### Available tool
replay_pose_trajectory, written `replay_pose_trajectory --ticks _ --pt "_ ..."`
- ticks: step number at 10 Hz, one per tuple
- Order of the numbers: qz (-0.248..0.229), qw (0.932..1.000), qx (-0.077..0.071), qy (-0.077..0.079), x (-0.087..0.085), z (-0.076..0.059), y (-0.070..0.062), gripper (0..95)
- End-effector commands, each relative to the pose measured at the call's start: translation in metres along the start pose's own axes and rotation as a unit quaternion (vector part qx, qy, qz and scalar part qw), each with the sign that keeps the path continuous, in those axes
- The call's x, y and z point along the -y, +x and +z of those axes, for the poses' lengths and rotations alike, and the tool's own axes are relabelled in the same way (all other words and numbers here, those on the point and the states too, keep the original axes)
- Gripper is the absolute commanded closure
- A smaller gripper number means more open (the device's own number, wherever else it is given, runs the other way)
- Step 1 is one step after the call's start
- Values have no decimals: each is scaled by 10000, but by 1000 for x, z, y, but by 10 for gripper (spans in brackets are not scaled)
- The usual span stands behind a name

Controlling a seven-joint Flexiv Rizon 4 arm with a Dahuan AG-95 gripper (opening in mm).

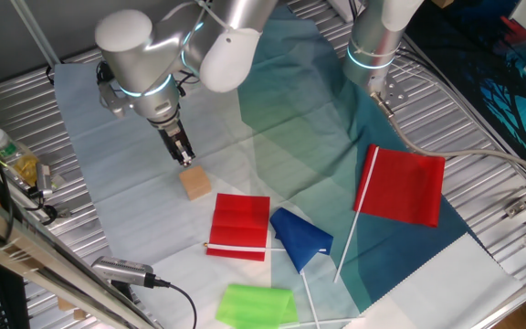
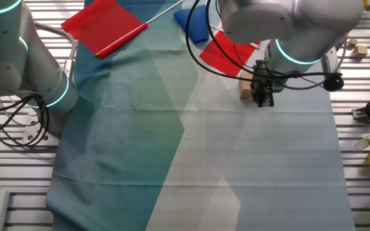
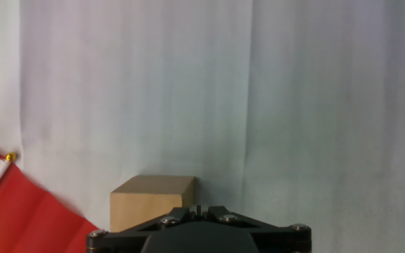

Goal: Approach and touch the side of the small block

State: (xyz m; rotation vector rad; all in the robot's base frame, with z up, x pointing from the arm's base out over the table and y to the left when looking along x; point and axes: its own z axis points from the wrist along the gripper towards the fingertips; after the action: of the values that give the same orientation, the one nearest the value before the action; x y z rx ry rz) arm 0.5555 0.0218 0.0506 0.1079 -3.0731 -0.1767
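Observation:
The small block [image 1: 194, 183] is a tan wooden cube on the pale cloth, next to the folded red cloth [image 1: 240, 225]. My gripper [image 1: 186, 159] points down with its fingers closed together, tips right at the block's upper far side, touching or nearly so. In the other fixed view the gripper [image 2: 263, 99] stands just beside the block [image 2: 246, 86]. In the hand view the block [image 3: 152, 202] sits low at centre-left, directly against the shut fingertips [image 3: 198, 211].
A blue flag [image 1: 299, 238], a green flag [image 1: 256, 304] and a large red flag [image 1: 407, 185] on white sticks lie to the right and front. A second arm's base [image 1: 374, 46] stands behind. Bottles [image 1: 12, 155] and cables sit at the left edge.

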Motion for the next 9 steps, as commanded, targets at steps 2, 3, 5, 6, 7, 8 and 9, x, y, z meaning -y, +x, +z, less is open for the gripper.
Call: replay_pose_trajectory --ticks 2,3,5,6,7,8,9 --pt "7 10000 61 3 1 1 -6 950" --pt "5 10000 61 5 1 -1 -10 950" --pt "27 10000 52 9 1 -9 -25 950" --pt "32 10000 42 14 0 -12 -33 950" --pt "42 10000 31 13 -1 -14 -44 950" --pt "42 10000 32 12 -2 -15 -50 950" --pt "38 10000 27 14 -5 -17 -59 950"
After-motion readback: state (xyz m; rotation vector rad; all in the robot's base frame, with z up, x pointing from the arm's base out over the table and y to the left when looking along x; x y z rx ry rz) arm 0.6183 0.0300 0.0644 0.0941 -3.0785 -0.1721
